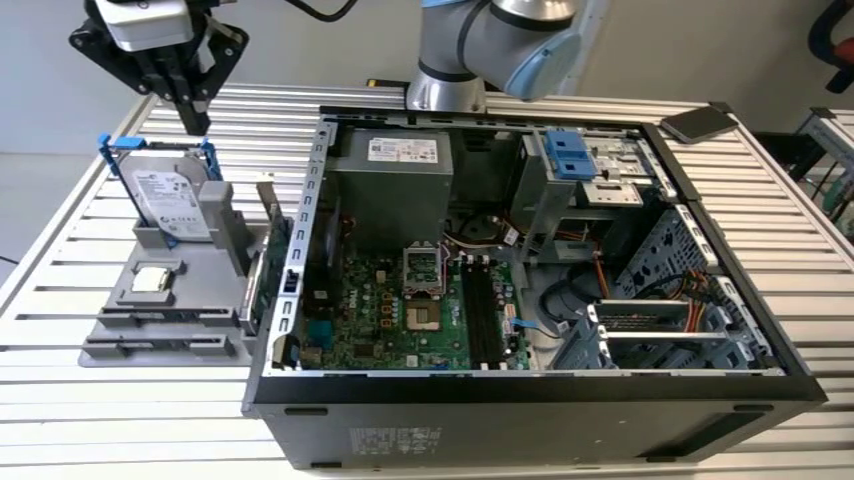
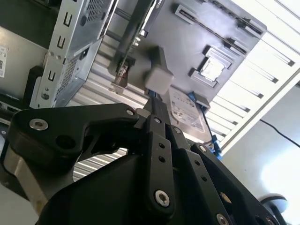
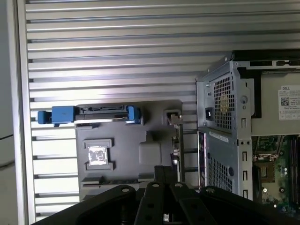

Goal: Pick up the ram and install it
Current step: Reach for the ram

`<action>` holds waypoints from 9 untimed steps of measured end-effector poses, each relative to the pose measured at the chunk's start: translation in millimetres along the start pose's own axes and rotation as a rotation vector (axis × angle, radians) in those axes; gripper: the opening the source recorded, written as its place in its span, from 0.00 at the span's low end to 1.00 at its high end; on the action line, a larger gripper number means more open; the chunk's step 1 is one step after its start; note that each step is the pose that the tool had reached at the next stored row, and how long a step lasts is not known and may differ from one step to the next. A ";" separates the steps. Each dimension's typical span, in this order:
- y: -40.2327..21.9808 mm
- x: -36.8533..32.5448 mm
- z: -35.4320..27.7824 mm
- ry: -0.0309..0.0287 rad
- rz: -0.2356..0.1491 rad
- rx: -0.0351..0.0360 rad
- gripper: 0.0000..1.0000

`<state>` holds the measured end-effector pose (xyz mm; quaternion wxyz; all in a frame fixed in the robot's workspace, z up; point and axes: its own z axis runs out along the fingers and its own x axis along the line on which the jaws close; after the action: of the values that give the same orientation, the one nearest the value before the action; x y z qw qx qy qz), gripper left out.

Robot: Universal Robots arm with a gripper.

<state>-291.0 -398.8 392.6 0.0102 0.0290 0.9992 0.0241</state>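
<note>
**Ram:** its place cannot be told. Dark strips are lying in the two long rails (image 1: pixel 160 319) at the near end of the grey fixture (image 1: pixel 180 290). More are lying in the black slots (image 1: pixel 478 310) of the green board (image 1: pixel 380 325). Which of them, if any, is the stick is unclear.

**Gripper (image 1: pixel 196 122):** it is hanging high over the fixture at the exterior view's left, just above the upright hard drive (image 1: pixel 174 205). It is sitting outside the open computer case (image 1: pixel 534 383) and well apart from the board's slots.

**Fingers (image 2: pixel 157 117):** they are pressing together, clasping nothing and touching nothing.

**Slatted table (image 1: pixel 80 420):** it is carrying both the fixture and the case.
</note>
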 end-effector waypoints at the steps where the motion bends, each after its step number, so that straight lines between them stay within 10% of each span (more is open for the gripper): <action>1: -0.1 1.6 0.0 0.0000 0.000 0.0000 0.00; 9: -0.8 13.0 -0.1 0.0010 -0.005 0.0000 0.00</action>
<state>-304.0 -398.8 392.4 0.0097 0.0265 0.9993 0.0241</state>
